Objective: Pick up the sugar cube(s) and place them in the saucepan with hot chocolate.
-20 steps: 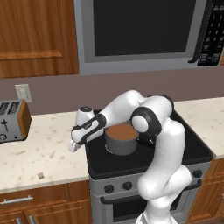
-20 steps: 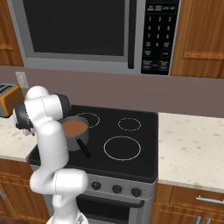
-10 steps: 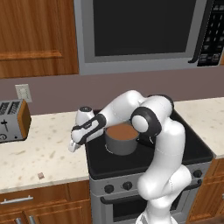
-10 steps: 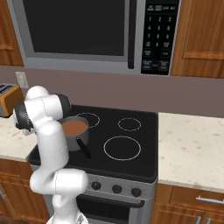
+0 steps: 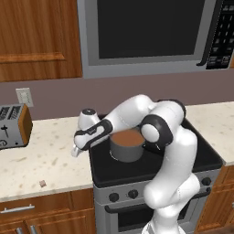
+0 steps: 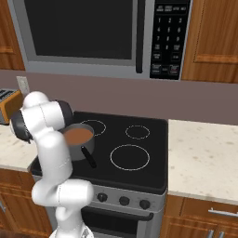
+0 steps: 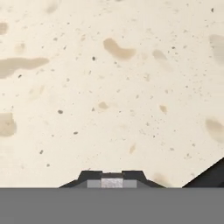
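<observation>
Saucepan (image 5: 126, 146): small round grey metal pan, upright on the stove's front left burner, smooth brown liquid inside, thin black handle toward the front.
Sugar cube (image 5: 42, 183): tiny pinkish-tan cube near the counter's front edge, well left of the saucepan.

Countertop (image 7: 109, 87): pale speckled stone, matt. Saucepan (image 5: 126, 151): dull grey metal. Stove top (image 6: 139, 153): glossy black glass. Cabinets (image 5: 39, 39): brown wood.

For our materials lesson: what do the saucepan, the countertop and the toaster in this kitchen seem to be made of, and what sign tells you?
Saucepan: looks like grey metal with a dull, brushed wall; it holds smooth brown liquid.
Countertop: probably stone or a stone imitation, cream with tan blotches and dark speckles.
Toaster: seemingly silvery metal on the front, with an orange-brown side panel, possibly plastic or wood.
</observation>
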